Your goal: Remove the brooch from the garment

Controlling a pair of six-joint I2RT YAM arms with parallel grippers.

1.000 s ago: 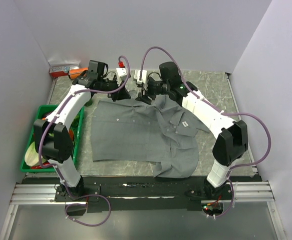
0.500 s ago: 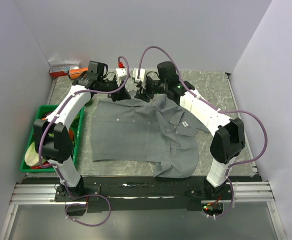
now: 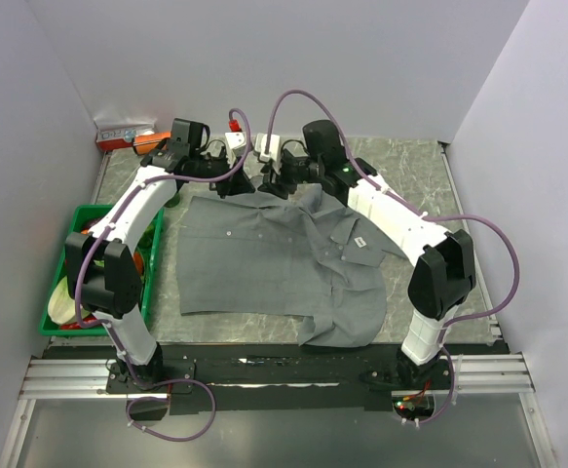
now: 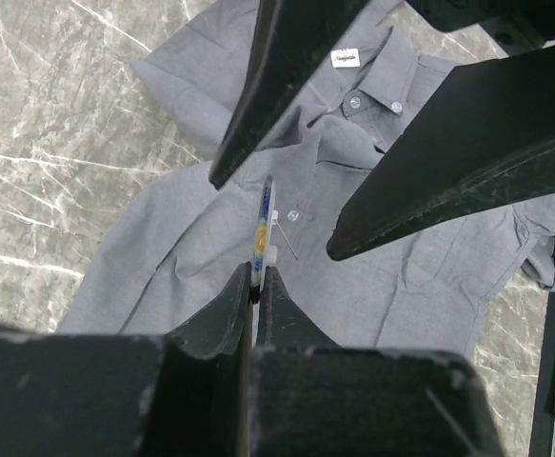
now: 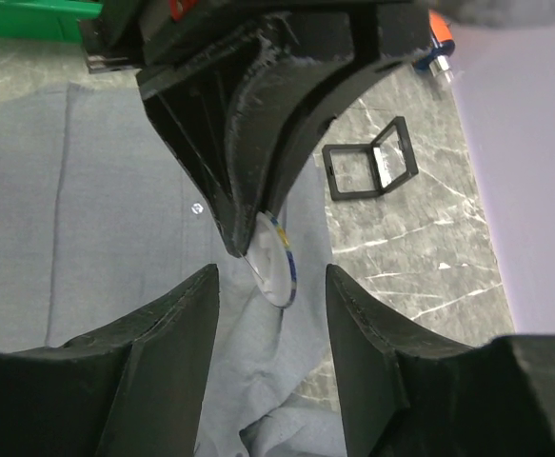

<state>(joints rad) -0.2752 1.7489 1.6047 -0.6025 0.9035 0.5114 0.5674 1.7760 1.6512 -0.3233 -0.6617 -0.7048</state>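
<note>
The garment point(image 3: 264, 263), a grey short-sleeved shirt, lies spread on the table, and it also shows in the left wrist view point(image 4: 420, 286) and the right wrist view point(image 5: 115, 190). My left gripper point(image 3: 241, 181) point(image 4: 256, 271) is shut on the brooch point(image 4: 262, 233), seen edge-on there, with its thin pin sticking out above the shirt. In the right wrist view the brooch point(image 5: 279, 268) shows its white back and blue rim. My right gripper point(image 3: 272, 181) point(image 5: 270, 274) is open, with one finger on each side of the brooch and not touching it.
A green bin point(image 3: 69, 292) with items stands at the left edge. A red and white box point(image 3: 123, 134) sits at the back left. A small black square frame point(image 5: 367, 171) lies on the marble table beside the shirt. The shirt's white label point(image 4: 346, 58) is near the collar.
My right gripper has closed partway beside the left gripper at the shirt's far edge. The left gripper has stayed in place, shut on the brooch.
</note>
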